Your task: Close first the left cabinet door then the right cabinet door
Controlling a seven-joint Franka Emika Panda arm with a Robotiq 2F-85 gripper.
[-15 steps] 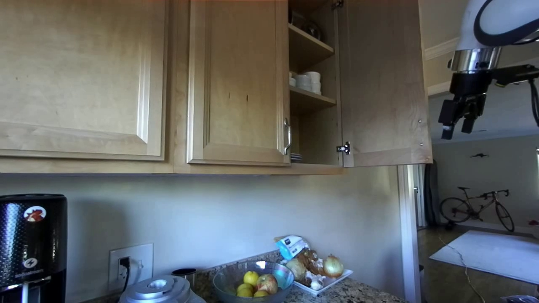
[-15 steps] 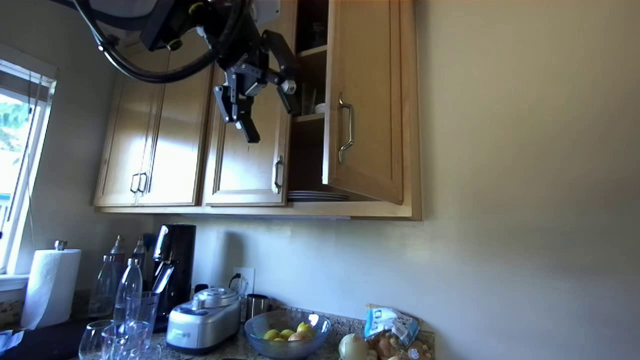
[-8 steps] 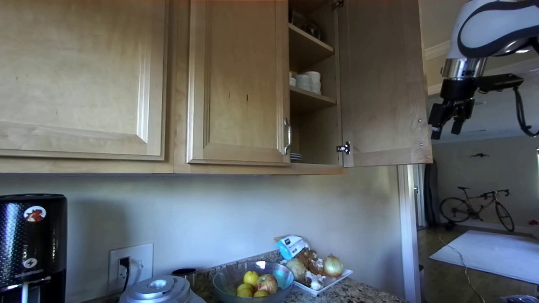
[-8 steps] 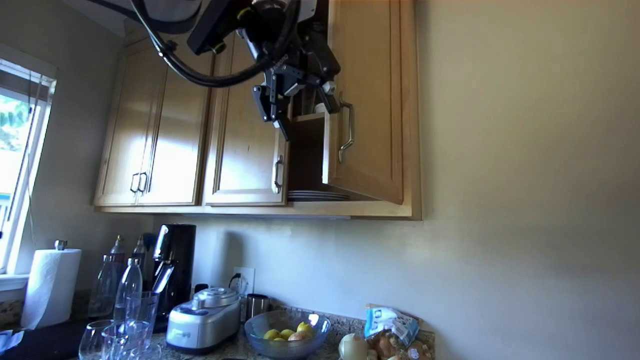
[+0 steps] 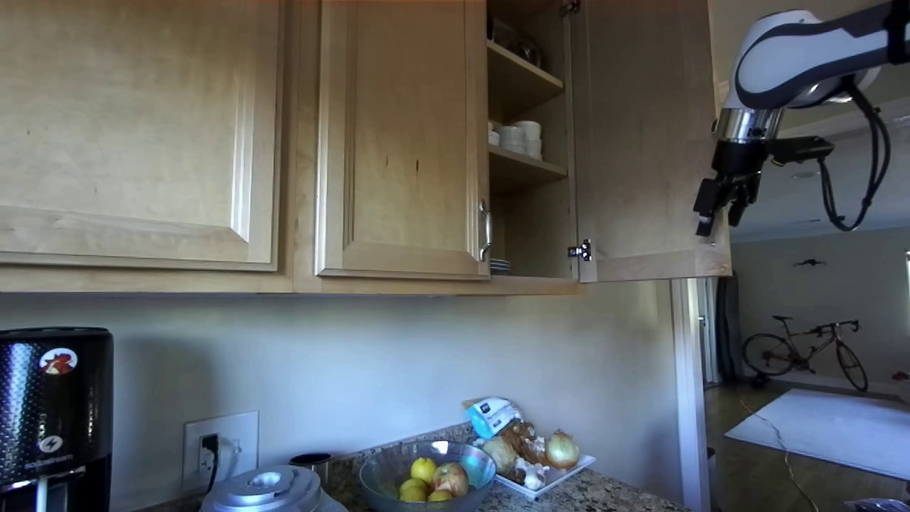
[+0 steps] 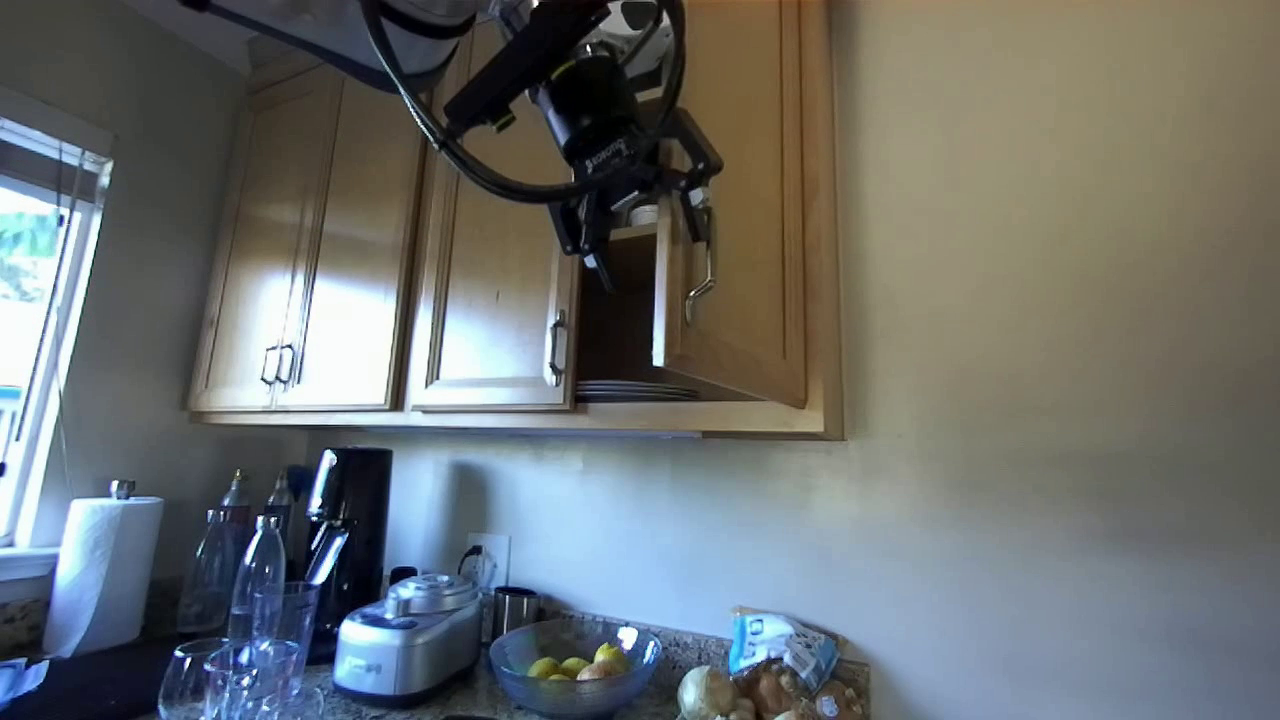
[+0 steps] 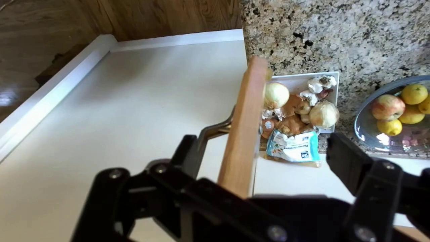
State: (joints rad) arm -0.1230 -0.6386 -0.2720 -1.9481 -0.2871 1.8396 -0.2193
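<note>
In an exterior view we see the right door (image 5: 643, 142) at two o'clock, swung out from the cabinet (image 5: 302, 142), its top cut off; near three o'clock the gripper (image 5: 718, 222) covers part of its free edge. The left door (image 5: 405, 142), at eleven, lies flat, also cropped above.

In an exterior view with the gripper at twelve, the arm (image 6: 420, 35) and cable (image 6: 500, 186) block parts of both doors, and a finger (image 6: 695, 218) hides the top of the right door's handle (image 6: 711, 262).

In the wrist view we look down the right door's edge, which stands between fingers spread wide and clasping nothing; whether either touches it or the handle, we cannot tell. The gripper's blurred body hides the edge's near end. The edge covers one side of the tray (image 7: 297, 83) between two and three; the bowl (image 7: 368, 131) at three runs out of frame.
</note>
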